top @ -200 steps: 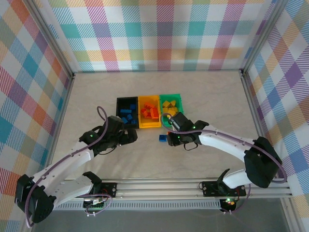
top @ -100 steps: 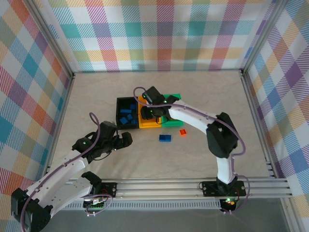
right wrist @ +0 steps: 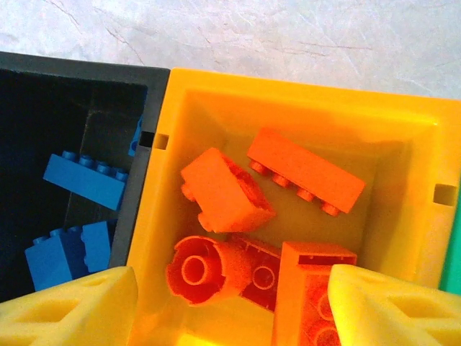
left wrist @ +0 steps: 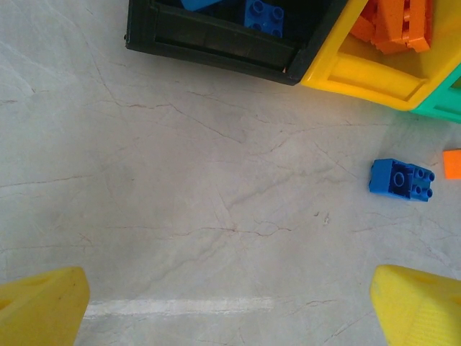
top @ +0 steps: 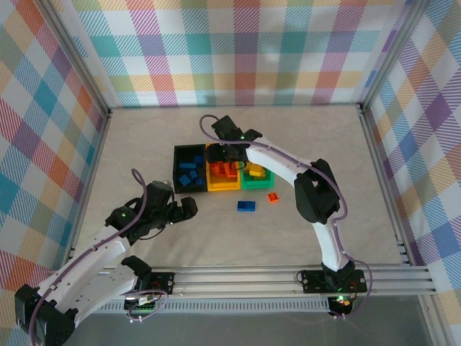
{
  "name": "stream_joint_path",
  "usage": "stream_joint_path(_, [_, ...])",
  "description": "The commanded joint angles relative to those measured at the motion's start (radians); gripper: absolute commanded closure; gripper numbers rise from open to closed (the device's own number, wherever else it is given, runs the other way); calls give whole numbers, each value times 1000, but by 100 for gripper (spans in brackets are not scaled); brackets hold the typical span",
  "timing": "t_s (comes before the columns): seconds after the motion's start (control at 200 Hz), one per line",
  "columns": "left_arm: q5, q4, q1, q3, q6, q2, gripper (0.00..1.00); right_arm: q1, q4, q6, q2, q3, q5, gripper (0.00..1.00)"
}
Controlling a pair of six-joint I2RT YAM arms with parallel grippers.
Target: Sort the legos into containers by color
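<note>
**Right fingers** (right wrist: 72, 303): spread apart and holding nothing, directly above the yellow-orange bin (right wrist: 302, 92). Orange-red bricks (right wrist: 223, 191) lie loose below and between them, matching the bin's colour, so this is probably the drop point.
**Black bin** (right wrist: 79, 72): adjoins on one side of these fingers and holds blue bricks (right wrist: 83, 180). The green bin (right wrist: 454, 267) adjoins on the other.
**Left fingers** (left wrist: 43, 303): wide open and empty, over bare counter (left wrist: 180, 180).
**Unsorted:** a blue brick (left wrist: 402, 180) and an orange brick (left wrist: 452, 163) lie ahead of these fingers, likely the next pickups.

Orange bricks (right wrist: 225, 191) in yellow bin (right wrist: 302, 94); blue bricks (right wrist: 85, 180) in black bin (right wrist: 72, 68).
</note>
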Motion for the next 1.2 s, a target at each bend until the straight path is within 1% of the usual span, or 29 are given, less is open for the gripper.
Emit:
stream_joint_path(0.0, [17,-8,15,-14,-1,-8,0,5,29,6,-147,-102,-10,29])
stream_joint_path(0.145, [23,4,15,-16,-4,-4,0,5,111,43,-365,-402,-5,25])
stream_joint_path(0.31, [28,22,16,-27,-2,1,0,4,112,87,-581,-715,36,24])
stream_joint_path(0.425, [36,40,19,-36,-4,9,0,-11,117,128,-670,-887,61,22])
stream_joint_path(0.53, [40,49,23,-43,-5,18,0,-70,156,156,-696,-996,35,22])
stream_joint_path(0.63, [43,54,24,-45,-5,28,0,-115,201,129,-662,-1011,18,21])
stream_joint_path(0.74, [45,52,24,-47,-4,32,0,-140,204,98,-578,-957,34,21])
stream_joint_path(0.815, [45,54,24,-51,-5,29,0,-150,202,85,-523,-927,62,24])
stream_joint_path(0.875, [47,58,26,-54,-7,30,0,-158,199,75,-486,-908,65,27])
stream_joint_path(1.035, [52,62,26,-57,-7,36,0,-158,203,54,-424,-888,73,41])
stream_joint_path(1.195, [56,68,27,-51,-6,46,0,-157,202,41,-410,-886,68,55])
